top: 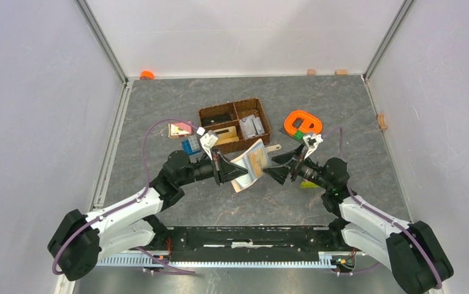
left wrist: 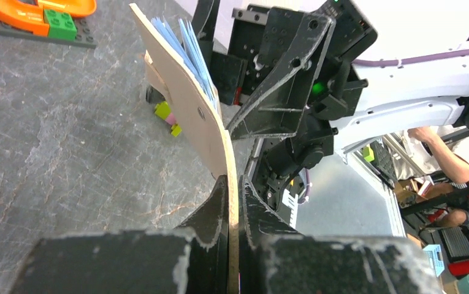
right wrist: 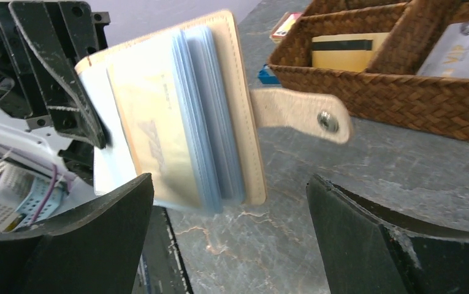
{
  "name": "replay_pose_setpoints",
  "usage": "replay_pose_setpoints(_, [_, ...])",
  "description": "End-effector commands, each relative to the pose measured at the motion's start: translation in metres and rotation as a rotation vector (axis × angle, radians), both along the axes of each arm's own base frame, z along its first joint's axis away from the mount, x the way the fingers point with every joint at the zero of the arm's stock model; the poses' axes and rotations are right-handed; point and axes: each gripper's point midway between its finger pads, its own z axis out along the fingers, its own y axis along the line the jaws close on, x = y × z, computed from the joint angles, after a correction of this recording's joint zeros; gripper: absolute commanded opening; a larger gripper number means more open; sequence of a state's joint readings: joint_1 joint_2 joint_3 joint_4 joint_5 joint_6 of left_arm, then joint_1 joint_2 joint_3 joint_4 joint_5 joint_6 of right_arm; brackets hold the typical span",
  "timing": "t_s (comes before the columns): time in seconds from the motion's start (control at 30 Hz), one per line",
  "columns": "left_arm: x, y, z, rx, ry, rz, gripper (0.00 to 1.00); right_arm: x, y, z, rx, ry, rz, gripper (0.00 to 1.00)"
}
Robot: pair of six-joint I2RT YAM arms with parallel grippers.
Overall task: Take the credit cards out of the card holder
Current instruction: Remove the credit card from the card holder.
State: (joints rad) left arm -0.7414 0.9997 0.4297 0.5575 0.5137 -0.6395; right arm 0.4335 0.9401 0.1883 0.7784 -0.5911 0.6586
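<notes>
My left gripper (top: 239, 173) is shut on one cover of the beige card holder (top: 253, 164) and holds it open above the table; in the left wrist view (left wrist: 233, 184) the cover (left wrist: 190, 104) runs edge-on between the jaws. Pale blue sleeves (right wrist: 210, 116) fan out from it, a yellowish card (right wrist: 155, 131) shows in the front sleeve, and the snap tab (right wrist: 299, 110) sticks out to the right. My right gripper (top: 273, 173) is open and empty, facing the holder a short way off; it also shows in the right wrist view (right wrist: 228, 214).
A brown woven divided basket (top: 234, 124) with cards in it stands just behind the holder, also seen in the right wrist view (right wrist: 391, 86). An orange ring with green bricks (top: 302, 124) lies at back right. Small blocks (top: 181, 130) lie left of the basket.
</notes>
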Motion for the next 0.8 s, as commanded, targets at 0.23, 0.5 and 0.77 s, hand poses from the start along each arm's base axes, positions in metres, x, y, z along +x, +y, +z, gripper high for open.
replay_pose_setpoints(0.23, [-0.008, -0.008, 0.031, -0.117, -0.052, -0.082, 0.02, -0.035, 0.012, 0.037, 0.172, -0.083, 0.199, 0.98])
replay_pose_setpoints(0.5, [-0.014, -0.017, 0.03, -0.133, -0.016, -0.156, 0.02, -0.045, 0.012, 0.047, 0.209, -0.119, 0.234, 0.96])
replay_pose_setpoints(0.77, [-0.006, -0.025, 0.017, -0.091, 0.045, -0.152, 0.02, -0.054, 0.013, 0.055, 0.239, -0.147, 0.275, 0.7])
